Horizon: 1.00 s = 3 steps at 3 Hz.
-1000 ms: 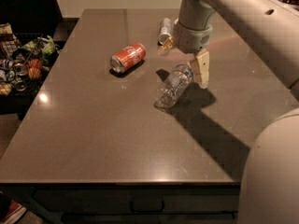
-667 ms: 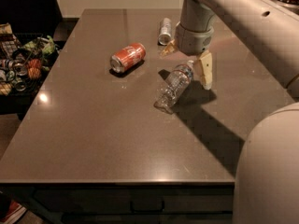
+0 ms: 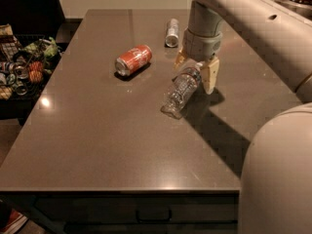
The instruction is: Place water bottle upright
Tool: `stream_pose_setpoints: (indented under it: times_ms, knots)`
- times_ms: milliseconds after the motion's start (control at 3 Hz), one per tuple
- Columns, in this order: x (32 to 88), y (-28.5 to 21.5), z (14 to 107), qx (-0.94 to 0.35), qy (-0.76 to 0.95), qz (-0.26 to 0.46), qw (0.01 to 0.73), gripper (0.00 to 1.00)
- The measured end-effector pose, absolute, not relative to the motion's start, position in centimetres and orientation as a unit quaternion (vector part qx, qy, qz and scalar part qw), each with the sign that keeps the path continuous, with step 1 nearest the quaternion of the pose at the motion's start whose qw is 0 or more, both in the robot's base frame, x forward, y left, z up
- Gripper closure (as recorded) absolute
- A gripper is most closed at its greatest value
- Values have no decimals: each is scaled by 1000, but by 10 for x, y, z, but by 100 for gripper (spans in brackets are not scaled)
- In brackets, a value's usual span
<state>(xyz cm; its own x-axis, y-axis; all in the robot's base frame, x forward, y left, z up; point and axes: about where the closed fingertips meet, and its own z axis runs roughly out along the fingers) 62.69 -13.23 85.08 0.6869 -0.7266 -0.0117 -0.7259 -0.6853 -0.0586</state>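
Gripper point(image 3: 195, 68): closing on bottle point(image 3: 180, 92) at its banded neck end
Label: red-marked band; writing unreadable
Red can point(image 3: 133, 60), silver can point(image 3: 171, 32): lying apart; print illegible
Table point(image 3: 107, 145): bare surface toward front edge

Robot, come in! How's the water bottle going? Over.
Gripper at cap end of water bottle. Not upright yet. Apart from it: orange can, silver can.

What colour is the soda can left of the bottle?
Orange-red soda can, clearest in the camera view. The end effector is closing on the water bottle near its cap.
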Motion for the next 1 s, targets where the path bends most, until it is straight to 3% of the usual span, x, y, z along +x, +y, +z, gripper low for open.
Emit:
stream_pose_setpoints:
  times_ms: [667,1000]
  knots:
    - [635,-141,860,-926,375,-38,22,72]
    - [643,-150,884,-930,358,-66,55,96]
